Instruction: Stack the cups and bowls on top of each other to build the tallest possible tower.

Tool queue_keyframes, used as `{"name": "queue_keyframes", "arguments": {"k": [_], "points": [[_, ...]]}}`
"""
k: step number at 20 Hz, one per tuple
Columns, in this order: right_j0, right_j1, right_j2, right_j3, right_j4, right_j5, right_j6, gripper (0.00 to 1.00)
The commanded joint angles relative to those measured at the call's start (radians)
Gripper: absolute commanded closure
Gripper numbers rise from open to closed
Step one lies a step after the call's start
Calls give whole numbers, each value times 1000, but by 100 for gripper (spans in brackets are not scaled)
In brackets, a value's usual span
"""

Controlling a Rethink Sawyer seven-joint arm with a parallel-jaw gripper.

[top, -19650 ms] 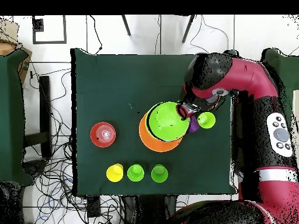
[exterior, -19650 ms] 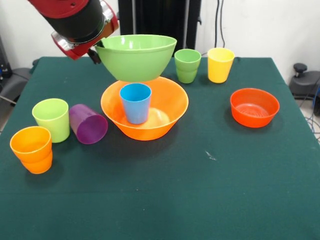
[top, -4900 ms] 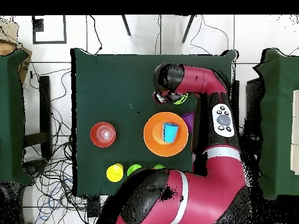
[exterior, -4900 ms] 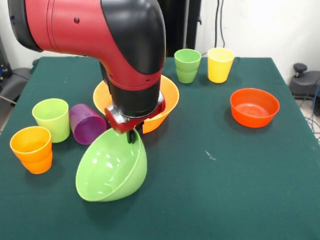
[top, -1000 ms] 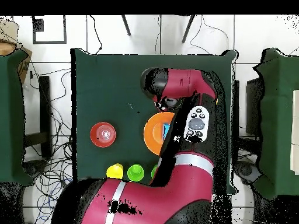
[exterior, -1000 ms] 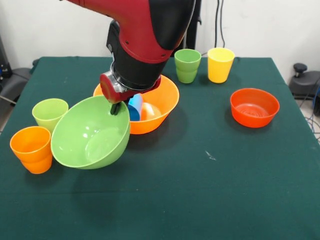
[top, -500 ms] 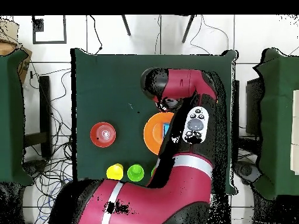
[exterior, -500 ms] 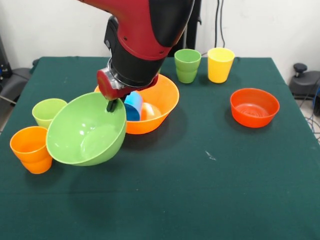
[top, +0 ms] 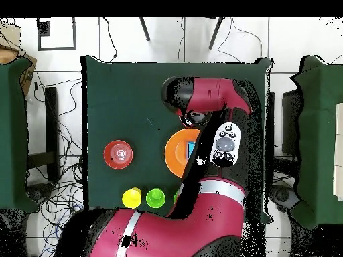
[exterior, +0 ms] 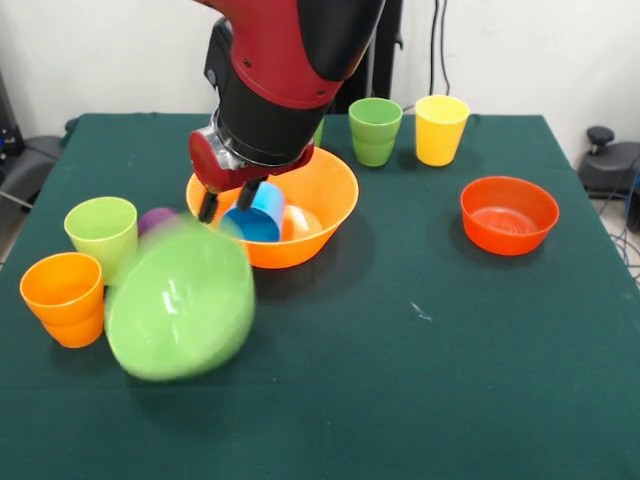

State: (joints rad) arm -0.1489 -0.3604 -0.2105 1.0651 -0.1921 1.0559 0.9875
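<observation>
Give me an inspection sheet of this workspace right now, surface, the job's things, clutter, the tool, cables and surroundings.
Surface: green table, small pale mark.
Job's things: lime bowl blurred, free of the tool, by the orange cup and lime cup; purple cup mostly hidden; blue cup tipped in the orange bowl; green cup, yellow cup, red bowl apart.
Clutter: nothing seen.
Tool: tool open, empty.
Cables: many on the floor.
Surroundings: white wall.
</observation>
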Motion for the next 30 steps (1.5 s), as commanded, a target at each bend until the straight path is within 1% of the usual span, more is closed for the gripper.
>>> {"name": "queue_keyframes", "arguments": {"k": [1, 7, 13, 16, 18, 20, 21, 23, 25, 27, 29, 30], "points": [[9, 15, 60, 5, -3, 75, 118, 0], [7, 22, 64, -9, 0, 88, 111, 0], [-14, 29, 83, 1, 11, 53, 104, 0], [-38, 66, 104, -20, 31, 80, 99, 0], [-53, 100, 120, -41, 39, 92, 86, 0], [-67, 120, 136, -55, 35, 108, 42, 0], [-80, 122, 148, -57, 32, 131, -1, 0], [-98, 110, 168, -55, 37, 156, -47, 0], [-124, 51, 191, -3, 37, 159, -117, 0], [-141, 11, 202, 23, 32, 162, -145, 0], [-145, 20, 204, 26, 22, 150, -119, 0], [-140, 43, 203, 8, 13, 151, -98, 0]]}}
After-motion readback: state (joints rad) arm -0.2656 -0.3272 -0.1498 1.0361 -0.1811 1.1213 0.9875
